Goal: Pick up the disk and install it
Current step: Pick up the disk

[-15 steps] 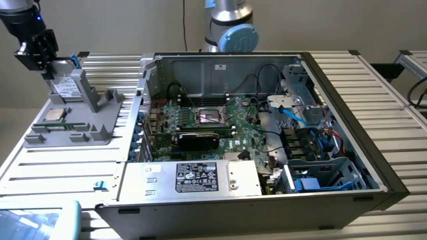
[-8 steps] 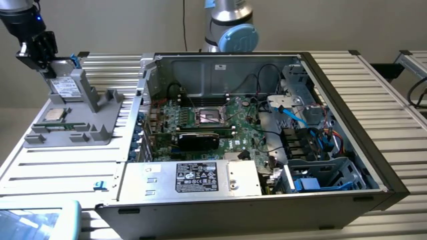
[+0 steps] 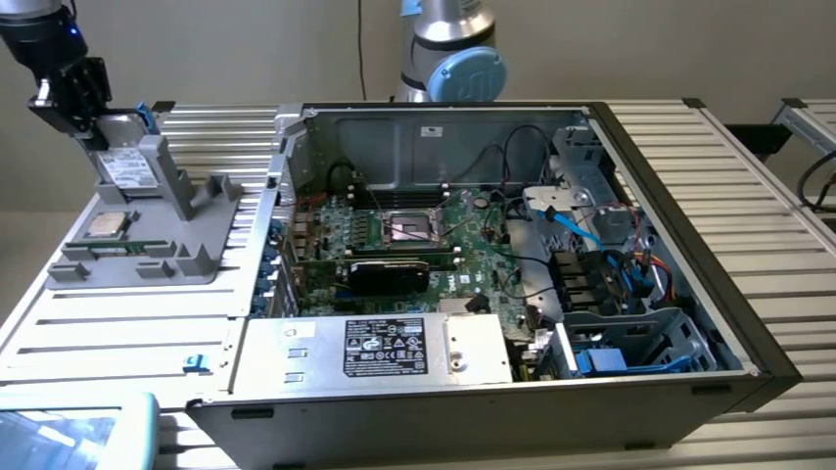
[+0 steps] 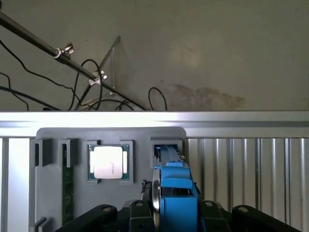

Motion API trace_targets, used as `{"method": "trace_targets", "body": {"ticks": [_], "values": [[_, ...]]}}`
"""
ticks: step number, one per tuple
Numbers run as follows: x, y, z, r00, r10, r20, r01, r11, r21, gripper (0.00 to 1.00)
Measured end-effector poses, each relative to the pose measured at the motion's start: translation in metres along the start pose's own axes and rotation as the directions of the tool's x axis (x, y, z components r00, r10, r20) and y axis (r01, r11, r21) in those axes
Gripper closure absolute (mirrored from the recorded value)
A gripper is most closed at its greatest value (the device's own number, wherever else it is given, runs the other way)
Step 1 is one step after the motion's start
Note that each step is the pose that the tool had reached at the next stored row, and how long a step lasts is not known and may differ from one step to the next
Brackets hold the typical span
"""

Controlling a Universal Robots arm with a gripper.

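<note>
Now the gripper (image 3: 92, 122) sits at the upper part of the exterior view's left, its black jaws closed on the upper end of the disk (image 3: 127, 168). In the wrist view the gripper (image 4: 176, 215) has a jaw pressed against each side of the bright blue frame of the disk (image 4: 176, 191). The disk stands on edge, tilted a little, and its far end reaches into a slot of the grey holder (image 3: 209, 196), so it is outside the computer. On that same grey holder (image 4: 48, 183), just beside the disk's slot, a small square processor chip (image 4: 108, 162) lies flat in its own recess, seen as a silver square in the exterior view too (image 3: 108, 223). A narrow green memory stick (image 4: 67, 188) stands in another slot beyond the chip. The holder rests on a slatted metal table (image 3: 105, 333). Toward the exterior view's right lies the open computer case (image 3: 352, 137), well apart from the disk, with the green motherboard (image 3: 418, 235) exposed inside. At the case's near edge is a large silver box with a black label (image 3: 392, 348). Blue cables (image 3: 581, 230) run along the case's right side, above a blue-trimmed drive cage (image 3: 627, 357). Behind the case rises the arm's base with a blue cap (image 3: 464, 69).
</note>
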State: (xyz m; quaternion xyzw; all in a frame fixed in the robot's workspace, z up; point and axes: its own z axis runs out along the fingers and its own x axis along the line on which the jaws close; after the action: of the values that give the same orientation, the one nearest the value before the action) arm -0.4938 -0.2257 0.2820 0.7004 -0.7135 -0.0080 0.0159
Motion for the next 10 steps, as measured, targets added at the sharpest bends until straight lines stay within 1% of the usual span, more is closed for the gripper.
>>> {"method": "trace_targets", "body": {"ticks": [5, 6, 9, 10], "values": [[0.0, 0.0002, -0.004, 1.0, 0.0, 0.0, 0.0, 1.0, 0.0004, 0.63], [0.0, 0.0002, -0.0071, 1.0, 0.0, 0.0, 0.0, 1.0, 0.0006, 0.63], [0.0, 0.0007, -0.0204, 1.0, 0.0, 0.0, 0.0, 1.0, 0.0009, 0.63], [0.0, 0.0008, -0.0242, 1.0, 0.0, 0.0, 0.0, 1.0, 0.002, 0.63]]}}
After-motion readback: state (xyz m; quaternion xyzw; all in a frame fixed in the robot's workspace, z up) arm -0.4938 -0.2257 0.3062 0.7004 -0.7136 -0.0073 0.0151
